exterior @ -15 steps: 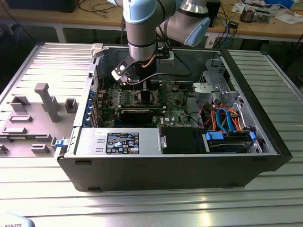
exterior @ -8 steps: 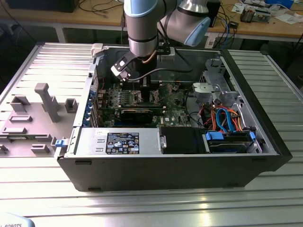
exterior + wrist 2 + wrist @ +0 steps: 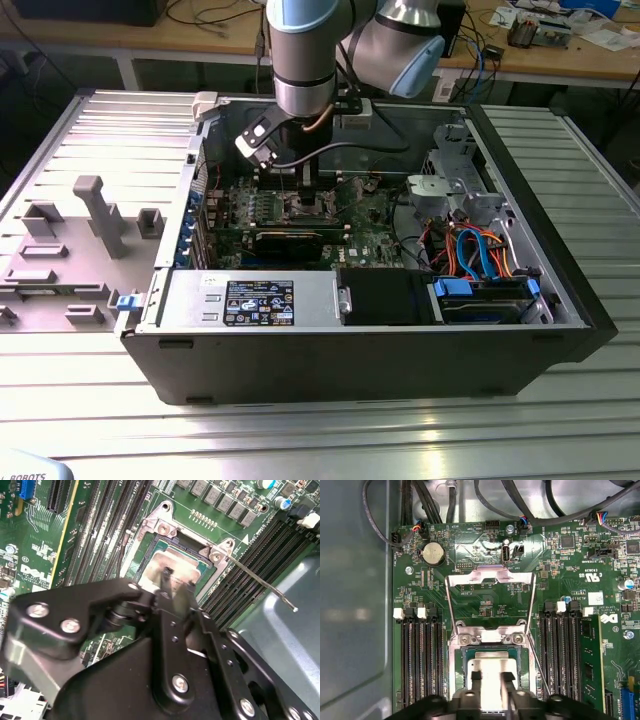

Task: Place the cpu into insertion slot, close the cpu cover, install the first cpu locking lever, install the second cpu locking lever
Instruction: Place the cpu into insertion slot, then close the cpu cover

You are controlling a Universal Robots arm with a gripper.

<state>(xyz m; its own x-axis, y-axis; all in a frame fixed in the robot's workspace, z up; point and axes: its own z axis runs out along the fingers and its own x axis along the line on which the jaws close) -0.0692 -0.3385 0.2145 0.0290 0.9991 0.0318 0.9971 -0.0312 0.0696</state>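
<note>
Claw point(image 3: 491, 676) directly over seated cpu point(image 3: 493, 665).

You are looking at a robotics lab or electronics workshop. A ribbed metal counter point(image 3: 320, 430) carries an open computer case point(image 3: 400, 350), its green motherboard point(image 3: 485, 595) and coloured wiring point(image 3: 470, 250) laid bare, and an industrial robot arm point(image 3: 305, 50) reaches down into it. Beside the case, on the exterior view's left, lies a grey tray of moulded fixtures point(image 3: 95, 210). Behind stand wooden counters point(image 3: 200, 42) (strewn with loose cables point(image 3: 215, 15) and small electronic parts point(image 3: 535, 30)).
</note>
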